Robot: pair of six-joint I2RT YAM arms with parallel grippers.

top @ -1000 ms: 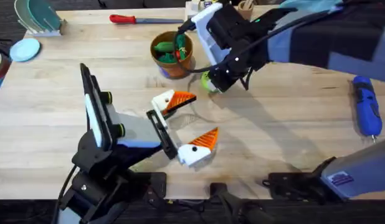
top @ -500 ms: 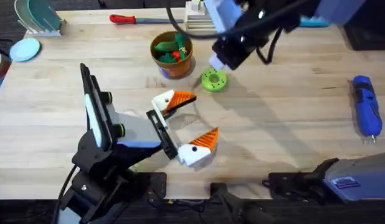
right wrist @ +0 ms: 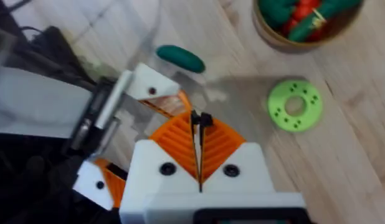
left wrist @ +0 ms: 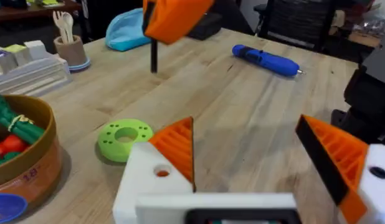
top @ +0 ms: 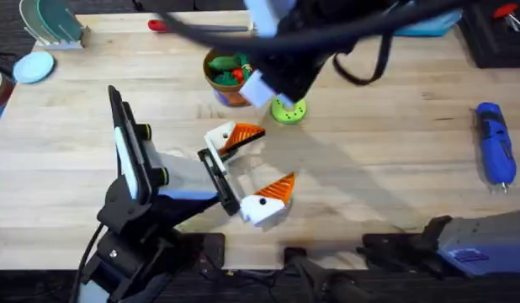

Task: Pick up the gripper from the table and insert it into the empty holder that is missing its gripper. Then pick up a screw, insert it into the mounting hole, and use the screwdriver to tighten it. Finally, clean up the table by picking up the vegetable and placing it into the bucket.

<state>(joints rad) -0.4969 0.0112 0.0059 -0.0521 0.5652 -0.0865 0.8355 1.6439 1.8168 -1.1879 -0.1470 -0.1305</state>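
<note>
Plainly, one vegetable [right wrist: 180, 58] lies on the pale wooden desk [top: 386, 160] beside the released left claw [top: 253, 171]; one bucket [top: 229, 74], one green disc [top: 289, 109], two screwdrivers [top: 494, 143]; right claw [right wrist: 200, 134] clenched, empty.

This looks like a robotics lab or workshop: a pale wooden table [top: 395, 160] carries a blue powered screwdriver [top: 494, 154], a red-handled screwdriver [top: 163, 25], toy vegetables in a pot [top: 229, 74], with office chairs [left wrist: 295, 22] in the room behind.
</note>
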